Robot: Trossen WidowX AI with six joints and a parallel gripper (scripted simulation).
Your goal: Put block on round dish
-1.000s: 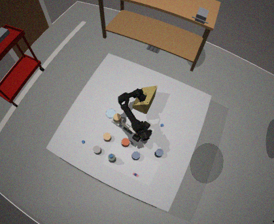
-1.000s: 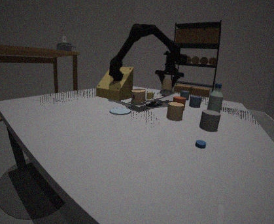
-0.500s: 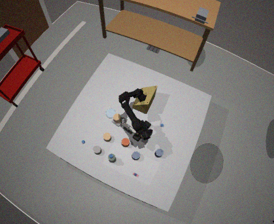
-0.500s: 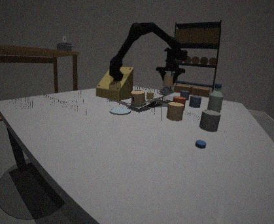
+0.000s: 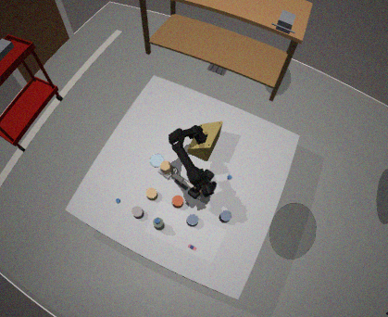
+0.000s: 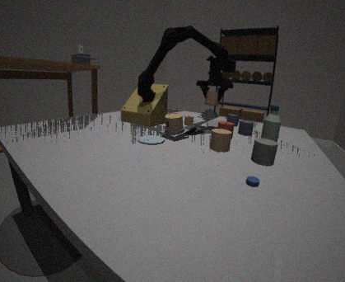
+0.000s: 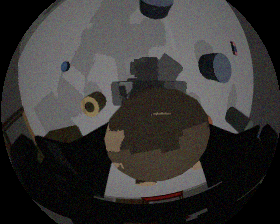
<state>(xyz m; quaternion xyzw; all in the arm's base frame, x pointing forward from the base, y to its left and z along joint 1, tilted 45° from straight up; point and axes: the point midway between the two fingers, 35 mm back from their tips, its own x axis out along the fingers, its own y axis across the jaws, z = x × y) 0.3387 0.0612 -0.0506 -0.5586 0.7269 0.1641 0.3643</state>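
My gripper (image 6: 212, 89) (image 5: 198, 190) is shut on a tan cup (image 6: 212, 99) (image 7: 156, 131) and holds it in the air above the far end of the small balance (image 6: 181, 133) (image 5: 176, 177). In the wrist view the cup fills the middle and hides what lies under it. The other tan cup (image 6: 174, 122) (image 5: 166, 166) stands on the near end of the balance. A small tan hollow cylinder stands on the table beside the balance. The round pale-blue dish (image 6: 151, 139) (image 5: 156, 159) lies flat on the table beside the standing cup.
Several cylinders stand nearby: orange (image 6: 226, 125) (image 5: 178, 201), tan (image 6: 221, 140) (image 5: 151, 193), grey (image 6: 264, 152) (image 5: 137, 211) and blue-grey (image 6: 245, 127) (image 5: 193, 220). There are also a bottle (image 6: 272, 124) (image 5: 158, 222), a flat blue disc (image 6: 253, 180) and the arm's yellow wedge base (image 6: 146, 104) (image 5: 207, 138).
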